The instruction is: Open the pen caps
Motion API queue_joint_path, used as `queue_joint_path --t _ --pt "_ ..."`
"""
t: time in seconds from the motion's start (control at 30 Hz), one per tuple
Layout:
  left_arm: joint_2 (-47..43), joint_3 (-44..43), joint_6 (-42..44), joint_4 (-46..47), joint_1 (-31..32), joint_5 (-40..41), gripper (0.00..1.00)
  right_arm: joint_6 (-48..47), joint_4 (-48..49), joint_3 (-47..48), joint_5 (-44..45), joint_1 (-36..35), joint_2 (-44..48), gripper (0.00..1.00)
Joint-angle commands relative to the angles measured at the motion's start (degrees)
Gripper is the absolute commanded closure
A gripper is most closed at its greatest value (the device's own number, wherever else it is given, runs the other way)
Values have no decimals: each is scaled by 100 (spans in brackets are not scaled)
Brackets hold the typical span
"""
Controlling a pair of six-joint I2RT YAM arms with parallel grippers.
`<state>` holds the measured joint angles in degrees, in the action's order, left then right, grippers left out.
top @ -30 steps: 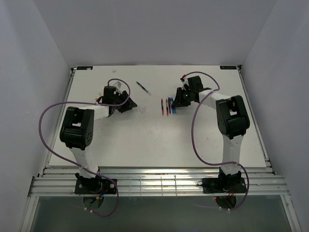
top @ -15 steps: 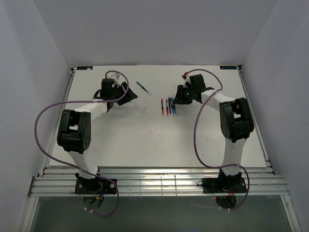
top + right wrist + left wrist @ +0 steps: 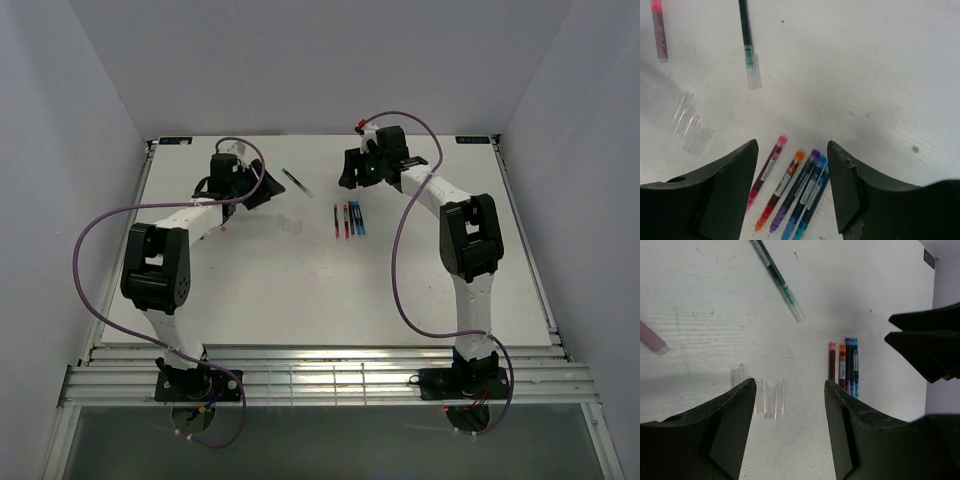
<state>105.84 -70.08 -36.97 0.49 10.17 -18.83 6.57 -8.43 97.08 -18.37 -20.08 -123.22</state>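
We see the white table (image 3: 300, 290) carrying everything. Our left gripper (image 3: 790, 385) and right gripper (image 3: 792, 144) both hang released above its far half, jaws wide apart, grasping nothing. A row of pens (image 3: 790, 195) lies toward the far edge, with a green pen (image 3: 747, 45) beyond it. Loose clear pen caps (image 3: 690, 125) cluster just left of the row.

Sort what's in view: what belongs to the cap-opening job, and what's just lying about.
Job: green pen with clear cap; pink pen; row of pens; loose clear caps.
Lying about: purple cables; table.
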Motion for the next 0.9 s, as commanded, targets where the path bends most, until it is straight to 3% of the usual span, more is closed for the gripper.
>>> queue_joint_path --t 0.0,0.33,0.87 --pt "-659 398 -100 188 -42 46 33 -726 -211 784 -123 -251 -377 35" --pt "-1549 1400 -389 636 -33 -269 33 -938 -2 1981 26 -506 -1440 28" --pt "-1795 1919 -530 988 -7 -604 32 -2177 -458 3212 703 -1244 -2435 28"
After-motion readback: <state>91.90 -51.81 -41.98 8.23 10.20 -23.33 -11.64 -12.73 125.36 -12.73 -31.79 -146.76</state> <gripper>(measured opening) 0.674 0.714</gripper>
